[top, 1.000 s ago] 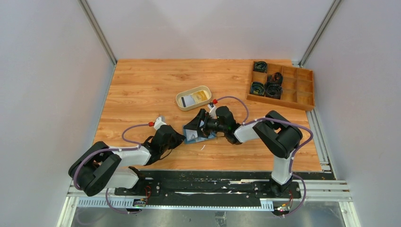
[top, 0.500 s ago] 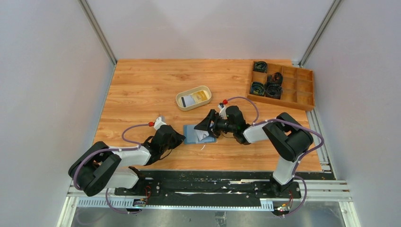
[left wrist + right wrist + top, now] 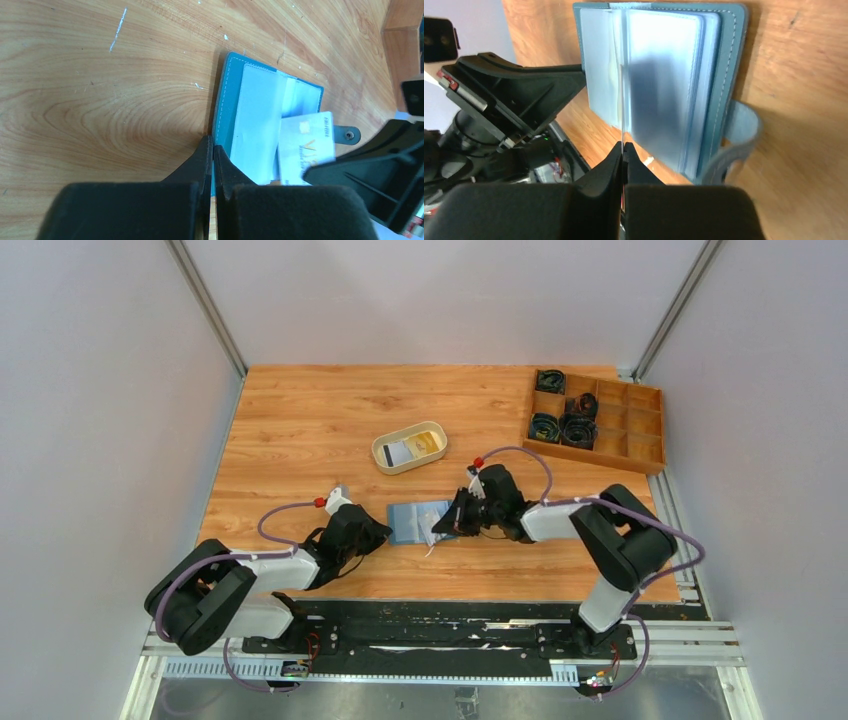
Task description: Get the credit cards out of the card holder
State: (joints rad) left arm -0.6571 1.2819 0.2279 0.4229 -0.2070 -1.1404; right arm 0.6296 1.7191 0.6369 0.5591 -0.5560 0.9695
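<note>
The blue card holder (image 3: 414, 521) lies open on the table between my two arms. My left gripper (image 3: 384, 530) is shut on its left edge; the left wrist view shows the tips (image 3: 213, 146) pinching the teal border (image 3: 226, 100). A pale credit card (image 3: 306, 144) is tilted over the open holder. My right gripper (image 3: 441, 528) is shut on that card, which the right wrist view shows edge-on as a thin sheet (image 3: 622, 115) between the tips (image 3: 623, 148). The closing tab (image 3: 739, 135) curls off the holder's right side.
A cream oval tray (image 3: 386, 462) behind the holder has a whitish card (image 3: 400, 452) and a yellow card (image 3: 428, 443) in it. A wooden compartment box (image 3: 640, 452) with dark coiled items stands at the back right. White scratches mark the table near the holder.
My right gripper moved a little to the right over the card holder and shut on a card. The holder now lies flatter. The left arm stayed still.
</note>
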